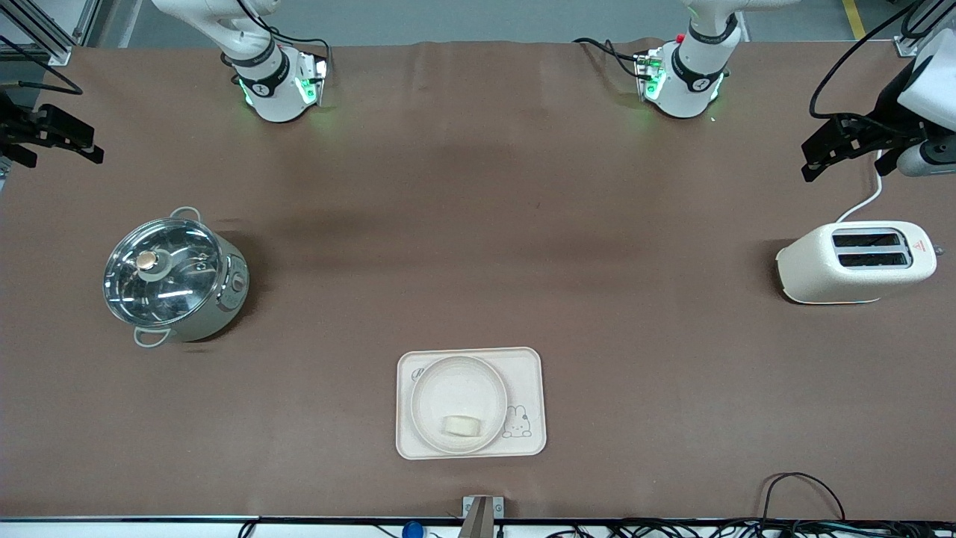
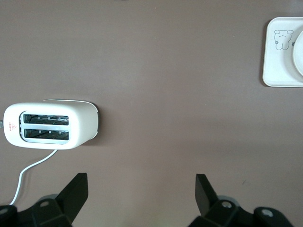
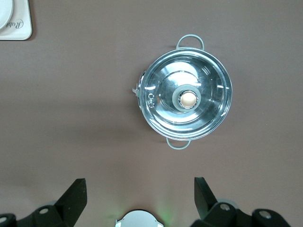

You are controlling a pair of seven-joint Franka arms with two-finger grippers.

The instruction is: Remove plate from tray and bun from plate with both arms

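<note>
Two white jointed arms (image 1: pixel 258 45) rise from rounded white bases (image 1: pixel 278 93) lit green, each ringed by a black band with a small white mark. Black cables loop at the bases. The left gripper (image 2: pixel 142 194) and right gripper (image 3: pixel 140 194) are matte black, with wedge-shaped fingers (image 2: pixel 75 191) and silver screws.

A brown table (image 1: pixel 478 224) is carrying three things. A lidded steel pot (image 1: pixel 173 276) is sitting toward the right arm's end, a white toaster (image 1: pixel 859 261) toward the left arm's end. A cream tray (image 1: pixel 526 373) is lying between them, nearer the front camera.
</note>
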